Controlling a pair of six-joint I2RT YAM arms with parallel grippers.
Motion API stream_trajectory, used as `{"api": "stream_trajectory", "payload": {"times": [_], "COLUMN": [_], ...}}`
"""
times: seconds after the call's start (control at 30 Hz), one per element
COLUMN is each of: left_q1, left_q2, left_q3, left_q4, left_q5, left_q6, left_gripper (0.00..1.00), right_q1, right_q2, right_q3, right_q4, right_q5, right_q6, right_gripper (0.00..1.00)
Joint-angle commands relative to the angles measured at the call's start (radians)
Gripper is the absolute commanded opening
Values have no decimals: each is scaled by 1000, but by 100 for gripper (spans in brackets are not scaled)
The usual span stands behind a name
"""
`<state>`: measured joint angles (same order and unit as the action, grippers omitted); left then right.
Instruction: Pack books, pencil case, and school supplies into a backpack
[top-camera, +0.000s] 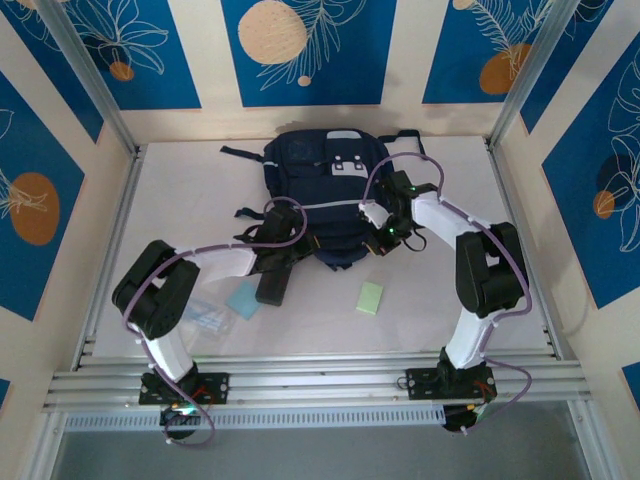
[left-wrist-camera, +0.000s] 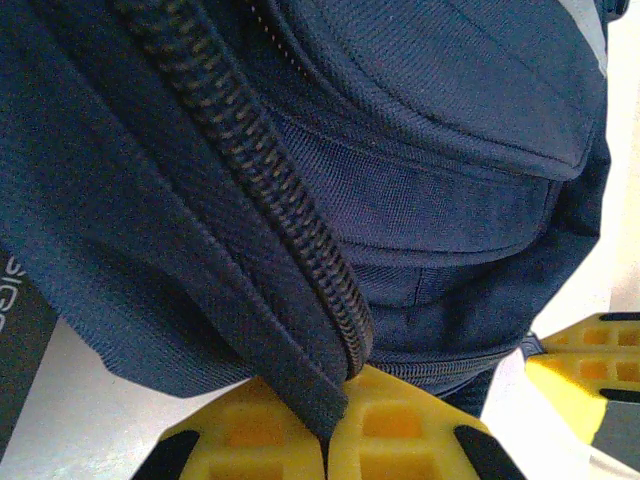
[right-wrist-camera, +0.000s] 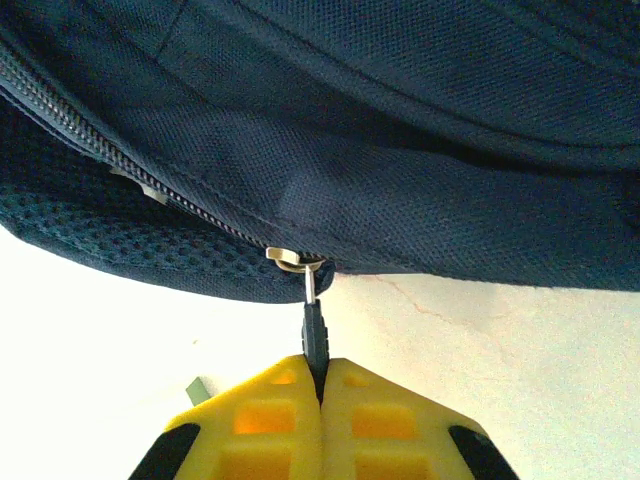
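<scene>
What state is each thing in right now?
backpack: lying flat, zipper teeth meshed where visible
left gripper: shut on backpack fabric edge beside the zipper
right gripper: shut on zipper pull
light blue pad: loose on table, unpacked
pale green pad: loose on table, unpacked
clear plastic piece: loose on table, by left arm

From above, the left arm (top-camera: 215, 262) hides one end of the pencil case (top-camera: 271, 289) and part of the clear plastic piece (top-camera: 207, 316). By the left wrist, a dark thing (left-wrist-camera: 18, 345) (pale letters, unreadable) is cut off at the edge. The zipper pull (right-wrist-camera: 314, 330) vanishes between the right gripper (right-wrist-camera: 320, 368) fingers, and the backpack (right-wrist-camera: 420, 150) overruns the picture.
</scene>
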<state>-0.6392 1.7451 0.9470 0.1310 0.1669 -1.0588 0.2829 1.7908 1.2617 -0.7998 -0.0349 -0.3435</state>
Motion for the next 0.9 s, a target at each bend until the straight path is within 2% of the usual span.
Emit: {"api": "stream_trajectory", "payload": {"times": [0.0, 0.3, 0.37, 0.5, 0.7, 0.87], "left_q1": [41, 41, 41, 42, 49, 58], "left_q2": [-45, -51, -55, -53, -58, -75], "left_q3": [-17, -7, -5, -1, 16, 16], "left_q4": [-29, -46, -51, -45, -74, -112], "left_q5": [-35, 9, 12, 10, 37, 37], "left_q6": [47, 84, 93, 99, 132, 158], "left_gripper": [0, 0, 0, 0, 0, 0], "right_q1": [-48, -56, -42, 23, -30, -91], "right_q2": [-12, 35, 42, -7, 59, 78], "right_q3": [3, 113, 132, 60, 90, 131], "right_q4": [-158, -199, -217, -133, -91, -72], "right_q5": [119, 145, 92, 6, 192, 198], "right_q6": [-3, 23, 35, 50, 97, 50], "right_gripper": [0, 0, 0, 0, 0, 0]}}
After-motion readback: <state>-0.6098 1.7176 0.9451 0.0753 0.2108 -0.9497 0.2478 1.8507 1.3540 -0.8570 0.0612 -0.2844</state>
